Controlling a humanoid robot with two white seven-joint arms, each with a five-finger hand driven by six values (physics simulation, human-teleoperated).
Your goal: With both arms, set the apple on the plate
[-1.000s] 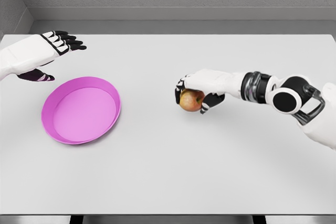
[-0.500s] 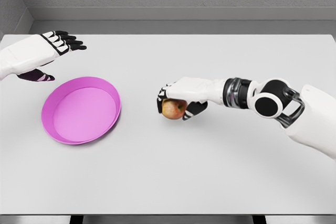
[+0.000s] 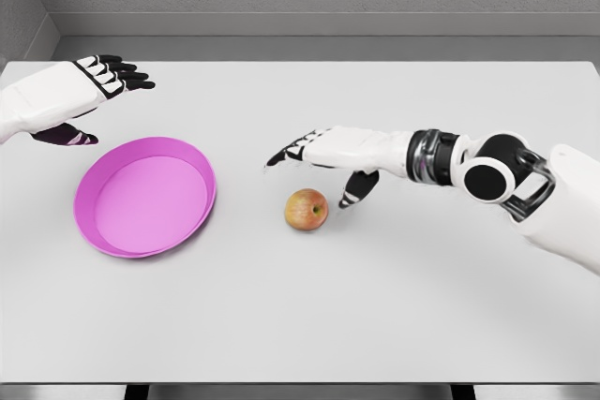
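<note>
Apple [image 3: 306,210] rests on the bench [image 3: 394,306], right of the plate [image 3: 145,196] and well apart from it, roughly between the two hands. Right robot hand [image 3: 323,152] hovers just above and behind the apple, fingers spread, gripping nothing. Left robot hand [image 3: 89,81] open behind the plate, farther from the apple. Likely handover point: left robot hand must reach right across the plate

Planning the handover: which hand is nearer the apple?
Right. The right hand hovers open just above the apple; the left hand is far off, beyond the plate.
</note>
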